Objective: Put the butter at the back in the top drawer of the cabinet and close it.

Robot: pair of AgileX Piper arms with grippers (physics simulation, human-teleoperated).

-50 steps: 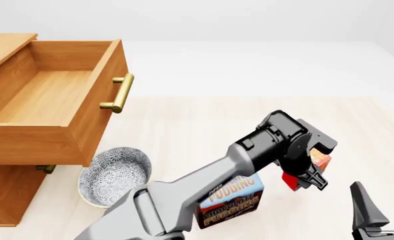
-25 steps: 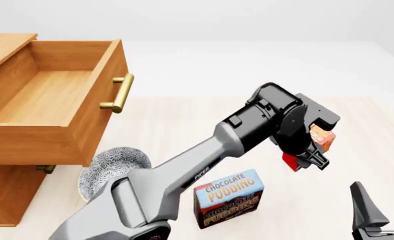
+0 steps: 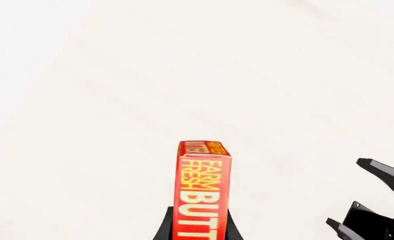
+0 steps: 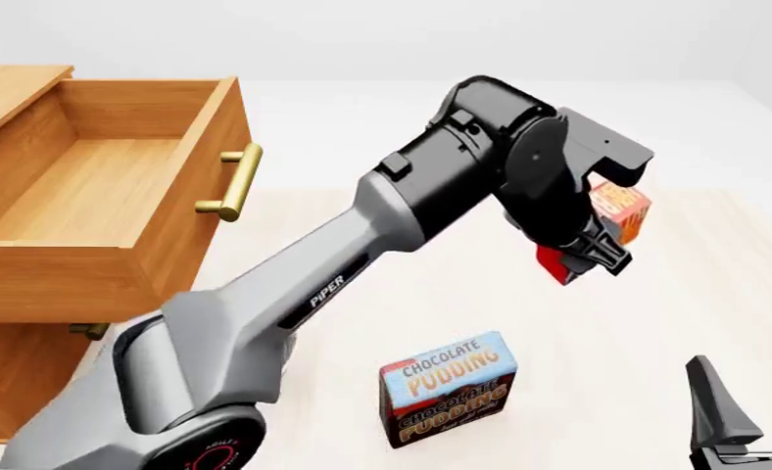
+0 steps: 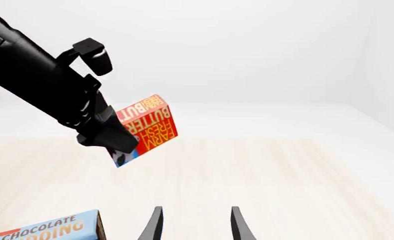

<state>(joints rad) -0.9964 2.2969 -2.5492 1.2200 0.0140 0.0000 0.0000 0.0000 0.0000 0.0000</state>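
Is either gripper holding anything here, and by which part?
The left gripper holds the butter clear of the table, its fingers clamped on the box's two broad faces at one end. The right gripper is open and holds nothing.

Left gripper holds the butter tilted above the worktop; right gripper jaws apart below.

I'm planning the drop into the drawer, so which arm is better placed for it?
Left. Its claw grips the butter in the air, on the side of the open top drawer. The right claw is empty, low and farther away.
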